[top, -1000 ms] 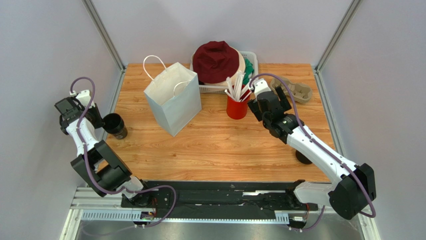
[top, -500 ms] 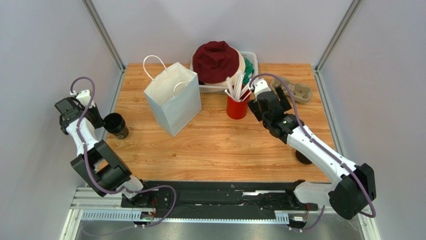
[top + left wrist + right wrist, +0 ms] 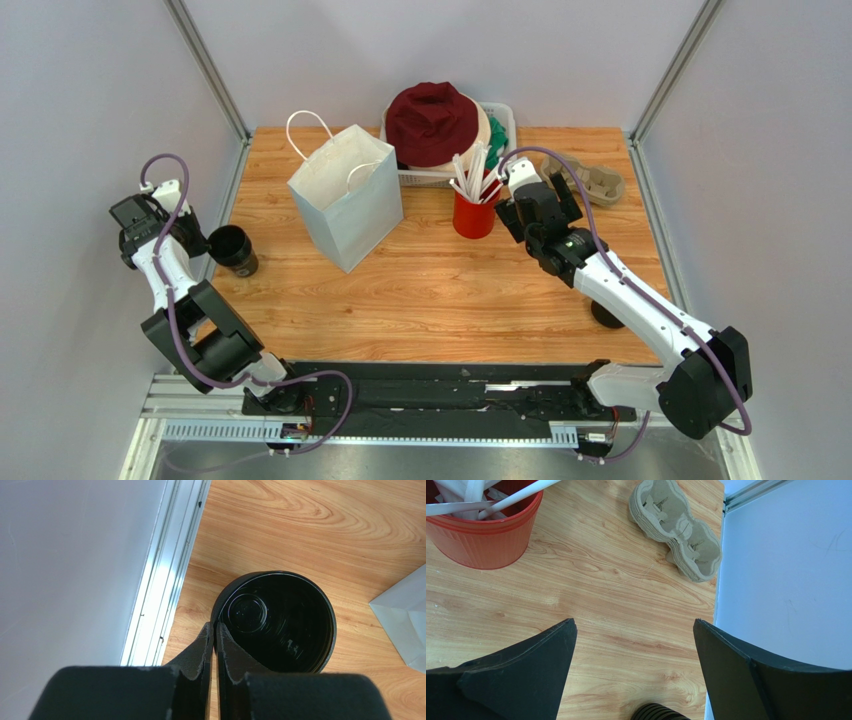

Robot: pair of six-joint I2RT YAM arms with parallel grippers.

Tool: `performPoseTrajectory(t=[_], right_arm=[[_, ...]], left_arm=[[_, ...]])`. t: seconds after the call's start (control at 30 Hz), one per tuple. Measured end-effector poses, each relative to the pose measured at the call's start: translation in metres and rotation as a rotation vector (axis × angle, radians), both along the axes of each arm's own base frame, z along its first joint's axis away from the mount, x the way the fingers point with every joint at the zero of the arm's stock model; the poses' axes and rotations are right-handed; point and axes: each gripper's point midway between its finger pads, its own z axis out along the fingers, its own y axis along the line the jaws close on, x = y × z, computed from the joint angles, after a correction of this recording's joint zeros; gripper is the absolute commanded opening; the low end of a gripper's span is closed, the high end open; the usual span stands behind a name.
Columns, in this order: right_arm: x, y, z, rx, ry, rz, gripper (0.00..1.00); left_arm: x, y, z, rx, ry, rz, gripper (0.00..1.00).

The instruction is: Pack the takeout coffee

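Black fingers of the left pincer (image 3: pixel 215 626) are drawn together on the near-left rim of the takeout coffee cup (image 3: pixel 280 630). Only the thin cup wall shows between the tips, so I read this as clamped on the wall. The cup stands upright on the wooden table (image 3: pixel 300 525), directly ahead of the tips. It has no lid, the inside is dark, and nothing is seen in it.

Step in hand, as judged: secure the cup and lift it for the bag. A pinch on one side of a thin rim lets the cup swing or buckle. So raise it straight up first, slowly, keep the mouth level, and check for tilt before any sideways travel.

Edges: the aluminium frame rail (image 3: pixel 165 575) and grey wall panel (image 3: pixel 65 555) run just beside the pincer on its left, where the wood ends. There is no room that way, so any drift should go right.

Open room: bare wood lies ahead and to the pincer's right, up to the white paper bag (image 3: pixel 345 195), which is near the cup but apart from it. The bag is upright with its mouth open and handle loops at the rim. Come in high over the mouth, then lower clear of the loops.

Farther right, well apart from this route:
- a red cup of straws (image 3: pixel 481 535)
- the right pincer (image 3: pixel 634 625), fingers spread wide and holding nothing
- a cardboard cup carrier (image 3: pixel 676 530) beyond the right pincer
- a black ringed round item (image 3: pixel 658 713) at its near side
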Motion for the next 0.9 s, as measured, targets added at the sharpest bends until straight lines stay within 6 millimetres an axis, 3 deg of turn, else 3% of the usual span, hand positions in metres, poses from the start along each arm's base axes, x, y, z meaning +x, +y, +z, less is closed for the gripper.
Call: performPoseTrajectory(t=[0.9], right_arm=[[-0.001,0.006,-0.004,0.024,0.018,0.025,0.94]], left_arm=[[-0.004,-0.012,0.029,-0.003,-0.043,-0.010,0.09]])
